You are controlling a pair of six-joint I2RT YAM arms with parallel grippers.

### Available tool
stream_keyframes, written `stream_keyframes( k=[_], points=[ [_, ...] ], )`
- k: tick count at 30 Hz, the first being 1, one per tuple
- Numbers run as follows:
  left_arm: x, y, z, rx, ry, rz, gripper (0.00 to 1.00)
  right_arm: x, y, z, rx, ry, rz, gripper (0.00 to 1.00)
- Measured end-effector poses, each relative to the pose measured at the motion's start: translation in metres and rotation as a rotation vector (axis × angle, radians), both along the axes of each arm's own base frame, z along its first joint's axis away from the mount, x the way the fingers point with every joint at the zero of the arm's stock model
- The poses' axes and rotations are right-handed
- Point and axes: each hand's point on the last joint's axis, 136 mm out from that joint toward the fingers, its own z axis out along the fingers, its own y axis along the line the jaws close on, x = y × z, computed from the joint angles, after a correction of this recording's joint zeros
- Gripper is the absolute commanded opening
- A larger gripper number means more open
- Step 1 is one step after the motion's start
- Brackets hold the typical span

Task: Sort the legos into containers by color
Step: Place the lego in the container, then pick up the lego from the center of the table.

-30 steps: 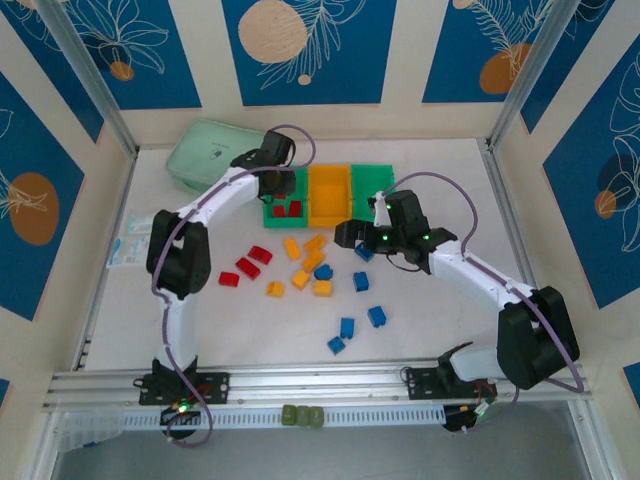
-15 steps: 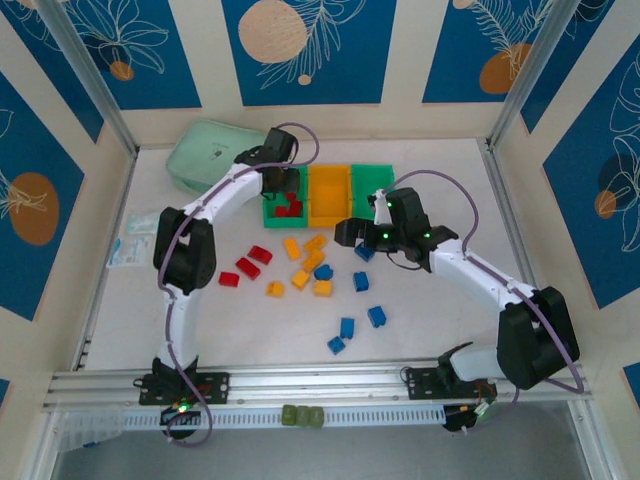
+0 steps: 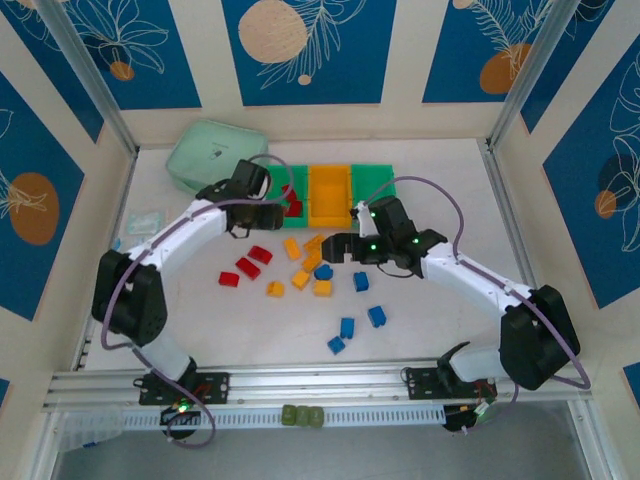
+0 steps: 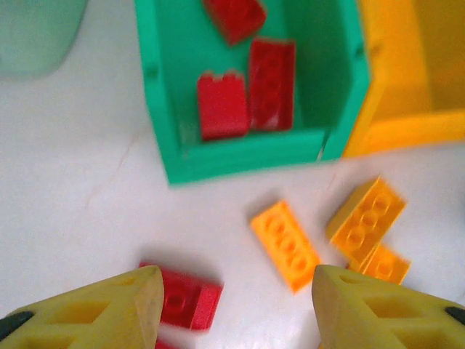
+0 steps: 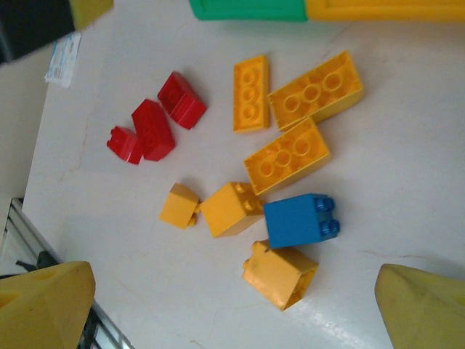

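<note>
Three joined bins stand at the back: left green bin (image 3: 279, 183) (image 4: 251, 149) holding three red bricks (image 4: 272, 81), orange bin (image 3: 330, 195) (image 4: 407, 80), right green bin (image 3: 372, 180). Loose on the table lie red bricks (image 3: 247, 267), orange bricks (image 3: 300, 279) and blue bricks (image 3: 361, 281). My left gripper (image 3: 267, 216) (image 4: 236, 305) hovers open just in front of the left green bin, over a red brick (image 4: 182, 298) and an orange plate (image 4: 285, 245). My right gripper (image 3: 336, 246) (image 5: 232, 313) is open above an orange brick (image 5: 280, 275) and a blue brick (image 5: 299, 220).
A pale mint pouch (image 3: 215, 150) lies at the back left beside the bins. A small paper packet (image 3: 140, 220) sits near the left wall. More blue bricks (image 3: 346, 326) lie toward the near edge. A metal rail (image 3: 320, 380) runs along the front.
My left gripper has pulled back from above the left green bin to over the table in front of it. The right gripper has shifted left over the orange bricks.
</note>
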Motion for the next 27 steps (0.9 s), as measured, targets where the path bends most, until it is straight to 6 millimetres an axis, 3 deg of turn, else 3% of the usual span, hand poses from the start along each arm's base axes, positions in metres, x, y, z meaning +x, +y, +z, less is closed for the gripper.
stream_keyframes(
  k=[6, 12, 27],
  points=[
    [-0.047, 0.024, -0.039, 0.042, 0.115, 0.063, 0.63, -0.020, 0.011, -0.015, -0.010, 0.034, 0.032, 0.99],
    [-0.078, 0.036, -0.066, 0.052, 0.181, 0.139, 0.69, -0.030, 0.018, -0.023, -0.006, 0.053, 0.033, 0.99],
    [-0.068, 0.042, -0.099, 0.091, 0.194, 0.264, 0.72, -0.027, 0.015, -0.028, -0.029, 0.039, 0.004, 0.99]
  ],
)
